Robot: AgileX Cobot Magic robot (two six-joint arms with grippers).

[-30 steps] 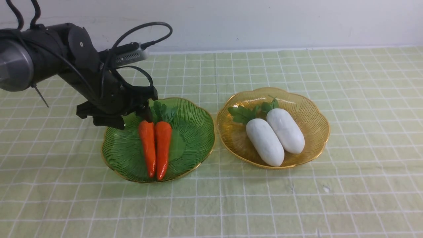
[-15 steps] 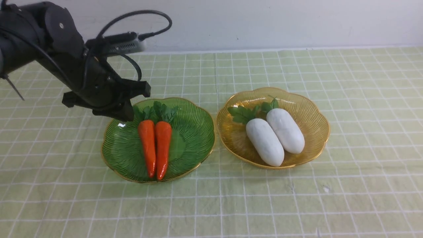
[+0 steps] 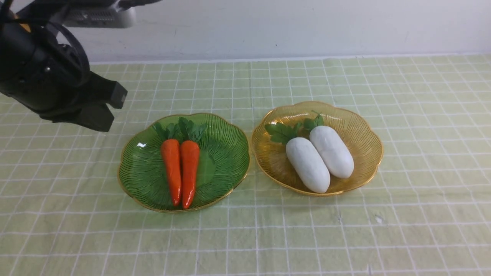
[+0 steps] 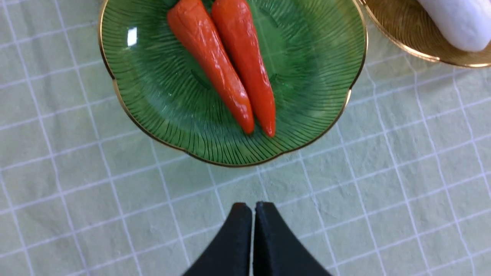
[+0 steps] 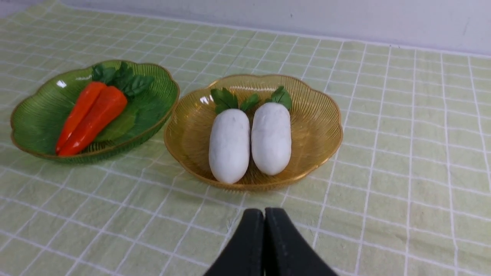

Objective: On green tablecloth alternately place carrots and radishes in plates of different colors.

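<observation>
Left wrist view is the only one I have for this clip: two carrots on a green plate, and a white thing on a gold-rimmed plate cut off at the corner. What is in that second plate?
Observer: Two white radishes lie side by side in the amber plate, leaf ends toward the wall.
Operator: Is the right gripper near them?
Observer: The right gripper is shut and empty, hanging over bare green tablecloth on the near side of the amber plate.
Operator: Anything left outside the plates?
Observer: No. In the front view both carrots sit in the green plate, and the cloth around both plates shows no other vegetable.
</observation>
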